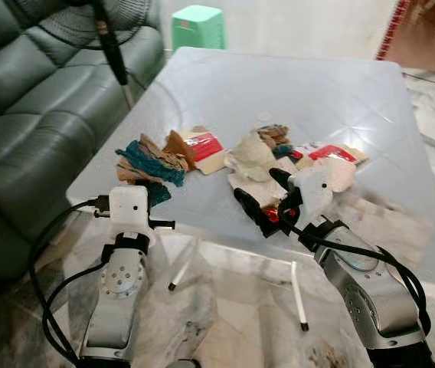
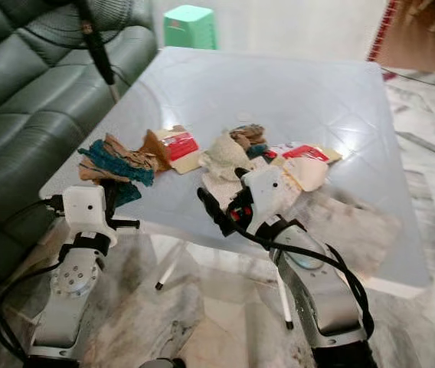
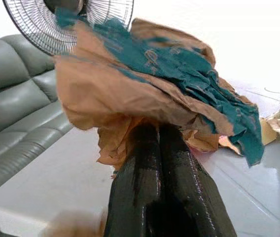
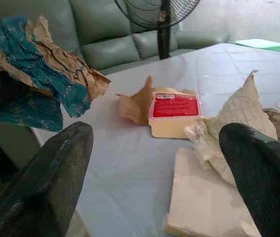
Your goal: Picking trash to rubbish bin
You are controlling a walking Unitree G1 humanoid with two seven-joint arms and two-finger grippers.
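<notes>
Left wrist view has the left gripper (image 3: pixel 157 129) clenched on the crumpled brown-and-teal paper (image 3: pixel 169 79) at the table (image 1: pixel 294 100) edge; the right gripper (image 4: pixel 155 163) gapes, jaws released, pale wrappers (image 4: pixel 228 133) just ahead.

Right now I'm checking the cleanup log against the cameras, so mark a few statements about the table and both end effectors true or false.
1. The left end effector is shut on the brown and teal crumpled paper. True.
2. The right end effector is shut on a wrapper. False: its fingers stand wide apart, holding nothing.
3. A red-labelled card lies on the table. True.
4. The green stool stands on the table. False: it stands on the floor beyond the table.
</notes>
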